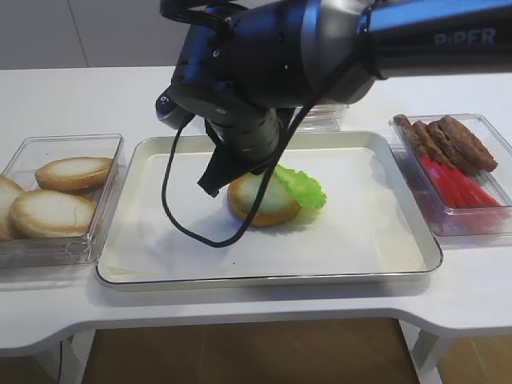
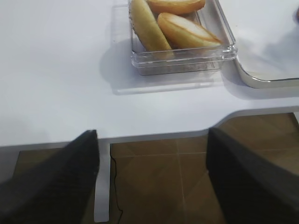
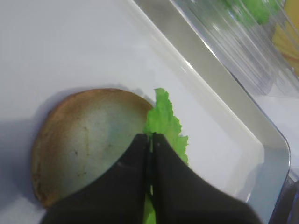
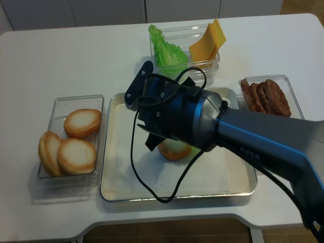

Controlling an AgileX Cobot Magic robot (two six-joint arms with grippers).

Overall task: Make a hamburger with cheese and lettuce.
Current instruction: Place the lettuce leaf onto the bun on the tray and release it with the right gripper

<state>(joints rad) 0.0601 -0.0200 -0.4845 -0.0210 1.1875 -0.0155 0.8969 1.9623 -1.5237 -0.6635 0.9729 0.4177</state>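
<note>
Right wrist: fingers (image 3: 150, 140) pinch lettuce (image 3: 164, 125) beside hamburger (image 3: 86, 140).

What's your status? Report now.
Right tool shut on lettuce at bun edge, in tray. Left tool open, parked off table. Cheese untouched. Nothing blocking.

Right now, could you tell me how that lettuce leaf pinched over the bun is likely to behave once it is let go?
Probably floppy: the lettuce, thin and ruffled, hangs off the edge of the hamburger rather than lying flat on it. It looks light, so it may shift or cling as the right gripper opens. Its frilly edge seems easy to tear under the shut fingers.
</note>
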